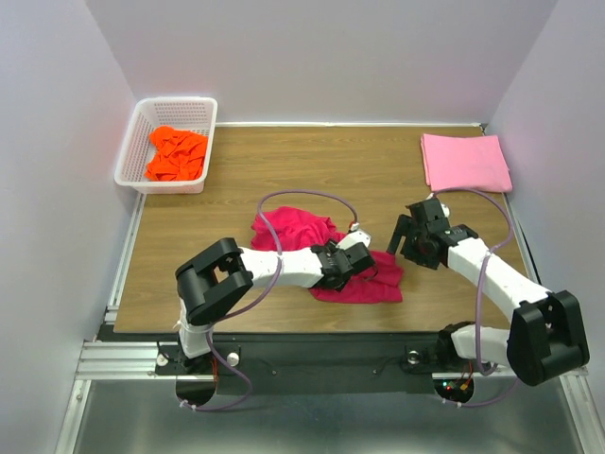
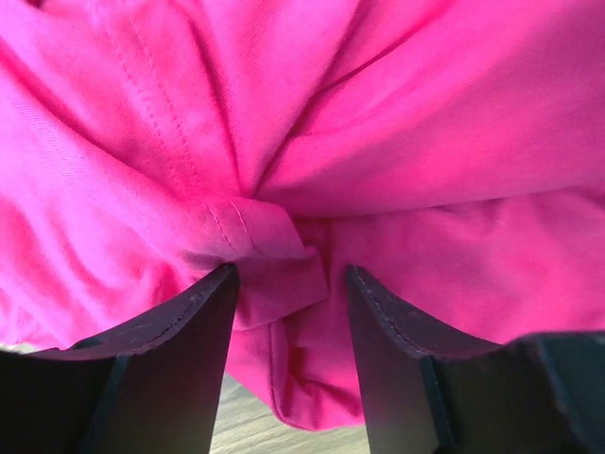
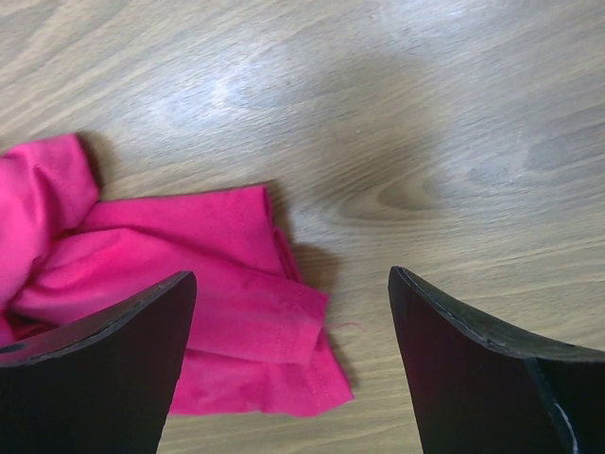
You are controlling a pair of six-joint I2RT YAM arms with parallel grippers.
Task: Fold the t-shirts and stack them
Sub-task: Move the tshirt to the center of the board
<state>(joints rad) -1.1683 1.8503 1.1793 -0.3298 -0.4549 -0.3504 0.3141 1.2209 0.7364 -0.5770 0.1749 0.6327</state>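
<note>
Folding Barely Begun: One Shirt Done

Pink t-shirt (image 1: 465, 162) lies folded at far right. Crimson t-shirt (image 1: 295, 230) sits crumpled on the table (image 1: 312, 161), left gripper (image 2: 291, 274) straddling a hem fold with jaws parted, right gripper (image 3: 291, 274) open beside it. Orange t-shirt (image 1: 176, 153) waits bunched in the white lattice basket (image 1: 189, 106).

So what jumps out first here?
A crumpled red shirt in the middle, the left claw open around one fold of it. A pink shirt lies folded at the far right corner; an orange shirt sits bunched in the basket, far left.
</note>
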